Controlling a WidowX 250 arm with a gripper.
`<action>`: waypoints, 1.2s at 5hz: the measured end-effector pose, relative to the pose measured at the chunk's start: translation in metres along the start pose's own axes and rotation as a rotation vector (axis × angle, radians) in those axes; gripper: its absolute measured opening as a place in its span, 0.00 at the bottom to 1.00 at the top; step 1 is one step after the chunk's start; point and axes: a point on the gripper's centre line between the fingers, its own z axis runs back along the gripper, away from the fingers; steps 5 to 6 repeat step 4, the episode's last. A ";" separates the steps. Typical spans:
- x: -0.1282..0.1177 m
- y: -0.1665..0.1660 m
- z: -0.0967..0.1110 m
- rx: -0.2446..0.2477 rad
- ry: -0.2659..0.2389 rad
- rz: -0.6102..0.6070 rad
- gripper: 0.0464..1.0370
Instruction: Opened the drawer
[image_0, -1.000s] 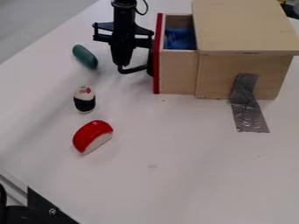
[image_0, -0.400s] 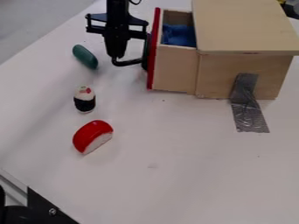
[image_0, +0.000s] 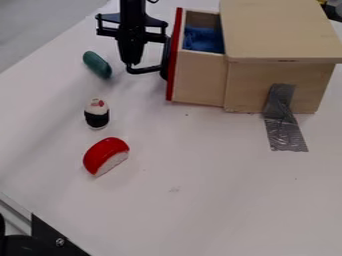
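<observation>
Red-fronted, the drawer was seen partly open, left of the wooden box, with blue cloth held inside. The black gripper was positioned beyond the drawer's front; whether its jaws were open or closed could not be told.

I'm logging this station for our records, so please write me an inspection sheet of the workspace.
Surface: white table, small dark specks and a faint smudge.
Job's things: red-fronted drawer partly out of the wooden box; blue cloth inside it.
Clutter: green oblong object, black-and-white piece, red-and-white piece, all left of the drawer in view.
Gripper: black hand at the drawer's front.
Cables: short black loop beside the arm, top edge.
Surroundings: grey floor, upper left; black bracket, lower left.
</observation>
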 end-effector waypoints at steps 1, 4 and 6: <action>0.005 0.002 0.007 -0.002 -0.008 0.007 0.07; 0.020 0.003 -0.015 0.031 0.052 0.011 0.07; 0.020 0.003 -0.015 0.031 0.052 0.011 0.07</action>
